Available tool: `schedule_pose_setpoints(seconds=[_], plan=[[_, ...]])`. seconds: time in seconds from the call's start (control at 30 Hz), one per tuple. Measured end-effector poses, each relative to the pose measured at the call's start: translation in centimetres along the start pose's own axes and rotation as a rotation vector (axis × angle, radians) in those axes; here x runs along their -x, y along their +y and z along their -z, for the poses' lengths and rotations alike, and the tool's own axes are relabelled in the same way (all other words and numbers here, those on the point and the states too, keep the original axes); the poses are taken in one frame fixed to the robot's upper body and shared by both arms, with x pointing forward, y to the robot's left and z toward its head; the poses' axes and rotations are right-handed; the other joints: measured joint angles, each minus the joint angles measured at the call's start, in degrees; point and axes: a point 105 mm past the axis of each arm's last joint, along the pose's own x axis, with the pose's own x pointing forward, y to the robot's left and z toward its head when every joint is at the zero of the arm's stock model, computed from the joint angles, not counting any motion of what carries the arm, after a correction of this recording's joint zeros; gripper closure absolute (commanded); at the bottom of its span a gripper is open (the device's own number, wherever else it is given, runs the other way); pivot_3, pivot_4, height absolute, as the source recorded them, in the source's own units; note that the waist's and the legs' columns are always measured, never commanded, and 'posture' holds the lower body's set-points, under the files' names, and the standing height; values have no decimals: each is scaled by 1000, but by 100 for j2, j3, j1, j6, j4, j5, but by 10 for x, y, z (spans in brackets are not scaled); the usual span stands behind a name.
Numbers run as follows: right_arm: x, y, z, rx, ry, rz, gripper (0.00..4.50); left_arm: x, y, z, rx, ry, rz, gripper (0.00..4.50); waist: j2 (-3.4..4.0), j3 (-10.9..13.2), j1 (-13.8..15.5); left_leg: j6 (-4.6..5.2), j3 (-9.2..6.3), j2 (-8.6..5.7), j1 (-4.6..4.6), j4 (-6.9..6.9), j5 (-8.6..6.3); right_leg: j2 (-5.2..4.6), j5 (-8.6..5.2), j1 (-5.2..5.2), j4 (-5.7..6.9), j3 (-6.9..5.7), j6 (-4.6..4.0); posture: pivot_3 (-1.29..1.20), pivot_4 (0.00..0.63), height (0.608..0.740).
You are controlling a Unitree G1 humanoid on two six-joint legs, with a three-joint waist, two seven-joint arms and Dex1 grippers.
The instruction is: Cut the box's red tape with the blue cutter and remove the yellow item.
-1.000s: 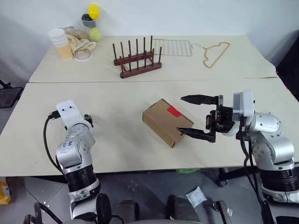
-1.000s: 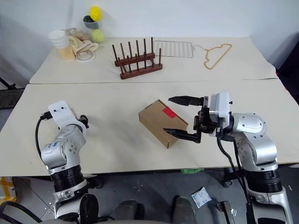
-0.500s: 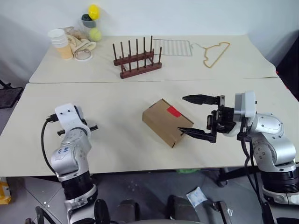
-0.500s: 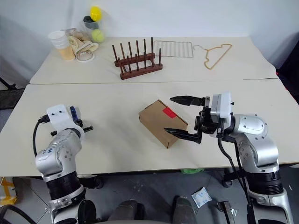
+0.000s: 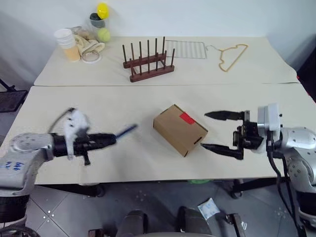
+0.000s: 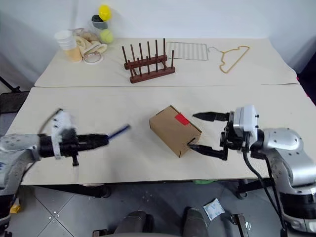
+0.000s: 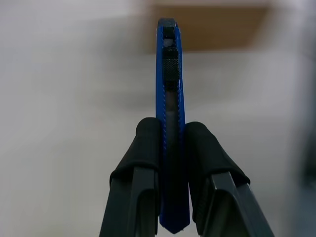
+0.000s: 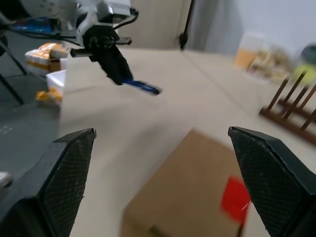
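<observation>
Tape is your target: the red tape [image 5: 186, 117] sits atop the box [image 5: 178, 129] at frame centre. Your left gripper [image 5: 110, 138] clamps the blue cutter [image 5: 126, 131], tip pointing right toward the box. Right gripper [image 5: 216, 132], jaws wide, brackets its right end.

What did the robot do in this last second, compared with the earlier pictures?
The left claw, shut on the blue cutter, has swung out over the table to aim at the box. The right claw drew slightly back, jaws wide. The box and red tape are unmoved.
</observation>
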Motion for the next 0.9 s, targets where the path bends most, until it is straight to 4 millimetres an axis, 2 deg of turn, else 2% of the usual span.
schedule_pose_setpoints(seconds=[0.1, 0.2, 0.27, 0.33, 0.4, 0.5, 0.57, 0.67, 0.87, 0.9], plan=[[2, 11, 7, -39, 54, -1, 0, -40, -13, -3, -82, 8, 166, 4026, 0, 0, -7, 6, 7, -2, 0, 1, 3, 6, 1, -3, 11, -1, 2, 0, 150, 740], [4, 19, 7, -71, 89, 6, 0, -68, -26, 9, -187, 122, 306, 4026, 0, 0, -26, 6, 40, -1, 2, -3, 3, 10, 1, -8, 13, 0, 2, 0, 150, 740], [8, 24, 12, -104, 145, 17, 0, -84, -26, 10, -196, 142, 323, 4026, 0, 0, -13, 9, 55, -1, -1, -1, 4, 10, 1, -8, 13, 0, 2, 0, 150, 740], [10, 32, 18, -140, 194, 23, 0, -104, -22, 3, -225, 140, 296, 4026, -13, 8, 13, 14, 52, -1, -10, 7, 7, 10, 3, -9, 11, -2, 5, 0, 150, 740], [13, 41, 22, -158, 219, 21, 0, -110, -22, 0, -262, 166, 295, 4026, -14, 7, 19, 15, 51, -3, -10, 7, 6, 7, 4, -7, 11, -1, 7, 0, 150, 740], [17, 47, 32, -181, 262, 29, 602, -115, -21, -3, -236, 188, 283, 4033, -14, 7, 29, 22, 49, -6, -8, 11, 10, 4, 6, -3, 11, 0, 10, 0, 150, 740], [16, 50, 40, -171, 301, 30, 1244, -116, -25, -4, -216, 209, 285, 4033, -16, 7, 35, 24, 37, -7, -5, 11, 11, 3, 7, -1, 12, 3, 12, 0, 150, 740], [4, 53, 54, -156, 358, 9, 2381, -118, -33, -7, -198, 245, 307, 4033, -16, 6, 27, 24, 10, -7, 1, 11, 11, 3, 7, 1, 13, 8, 12, 0, 150, 740], [-18, 48, 63, -88, 414, -26, 4446, -120, -36, -9, -189, 282, 313, 4033, -15, 5, 33, 24, -3, -8, -5, 10, 11, 3, 6, 0, 8, 2, 12, 0, 150, 740], [-21, 48, 65, -88, 421, -28, 4478, -120, -36, -9, -187, 285, 312, 4033, -15, 5, 33, 24, -4, -8, -5, 10, 11, 4, 6, 0, 7, 1, 12, 0, 150, 740]])
